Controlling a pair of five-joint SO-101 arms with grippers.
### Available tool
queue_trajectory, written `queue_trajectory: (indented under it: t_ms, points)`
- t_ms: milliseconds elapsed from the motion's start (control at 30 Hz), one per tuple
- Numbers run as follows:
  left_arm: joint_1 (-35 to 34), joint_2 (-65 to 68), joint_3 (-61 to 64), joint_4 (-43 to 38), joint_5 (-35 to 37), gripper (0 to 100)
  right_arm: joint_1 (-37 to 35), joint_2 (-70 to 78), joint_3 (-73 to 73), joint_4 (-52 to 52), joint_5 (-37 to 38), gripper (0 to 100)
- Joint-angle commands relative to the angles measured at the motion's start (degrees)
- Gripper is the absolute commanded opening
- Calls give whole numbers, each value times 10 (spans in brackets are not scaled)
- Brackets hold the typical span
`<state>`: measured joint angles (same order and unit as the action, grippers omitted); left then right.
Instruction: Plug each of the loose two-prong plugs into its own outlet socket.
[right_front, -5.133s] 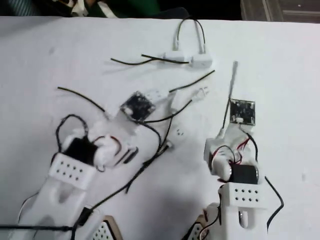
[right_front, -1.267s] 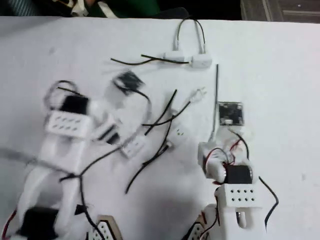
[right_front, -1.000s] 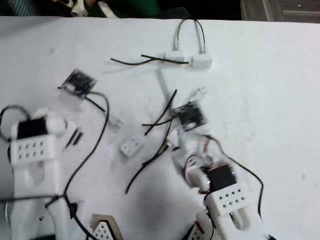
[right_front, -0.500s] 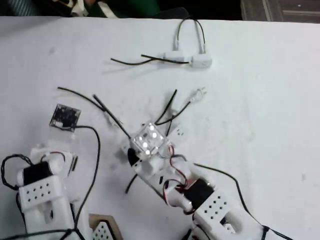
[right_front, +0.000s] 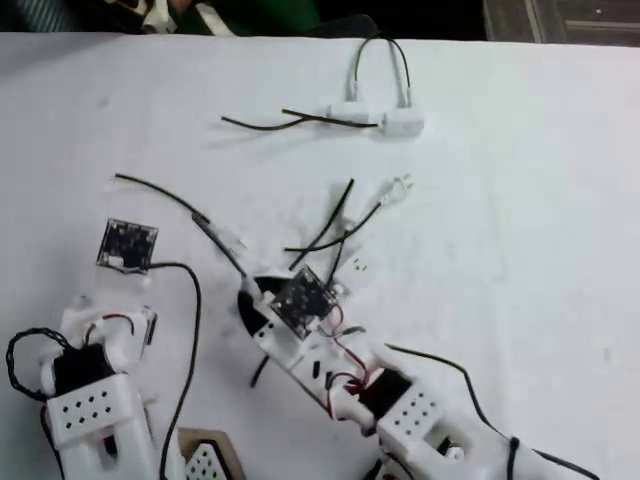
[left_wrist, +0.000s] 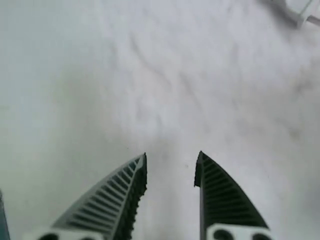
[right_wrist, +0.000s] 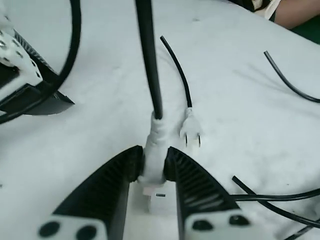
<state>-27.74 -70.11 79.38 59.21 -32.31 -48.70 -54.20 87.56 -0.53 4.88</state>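
Two-prong plug (right_wrist: 157, 131) sits clamped in the right gripper (right_wrist: 154, 152). Jaws are closed on the flat sides of the white moulded body, and the black cord (right_wrist: 147, 55) runs straight out away from the wrist. Prongs point at a small white block (right_wrist: 161, 195) just under the gripper, probably its outlet socket. Can't tell if the prongs are touching it or in. In the high view the right arm (right_front: 400, 410) lies diagonally across mid-counter, and the grip spot is hidden under its wrist.

Handling, my read:
- **Plug:** light, hard, smooth plastic, so it can pivot between the pads if pushed off-axis.
- **Hold:** the body just behind the prongs is the right place. The cord looks springy and would lever the plug if grabbed.
- **Prongs:** thin, and will bend if jammed in at an angle.
- **White block:** looks just as light and will likely skate on the counter (right_front: 540, 220) under push force, so it wants bracing.

Left gripper (left_wrist: 171, 156) is open and holds nothing, over bare counter at the robot's left near edge, well apart from the work.

Further out:
- Second plug (right_wrist: 190, 131) lies just beside the held one.
- Third plug (right_front: 400, 187) lies farther up the counter on its own cord.
- Small loose socket (right_front: 357, 265) sits between the third plug and the right arm.
- White pair (right_front: 385, 122) at the far side looks already joined; can't confirm.
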Motion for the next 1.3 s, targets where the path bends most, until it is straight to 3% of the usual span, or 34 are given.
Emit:
queue_trajectory:
  t_ms: [0, 200, 500, 800, 1267]
  points:
    - [-1, -22, 5, -3, 4, 172, -5, 104, -51, -47, -21, 17]
    - [-1, -23, 6, -3, 4, 173, 4, 234, -72, -133, -20, 17]
    - [-1, -23, 7, -3, 4, 173, 16, 308, -79, -230, -22, 17]
    - [-1, -23, 7, -3, 4, 173, 27, 406, -127, -233, -22, 17]
    - [-2, -23, 8, -3, 3, 173, 41, 407, -105, -228, -5, 17]
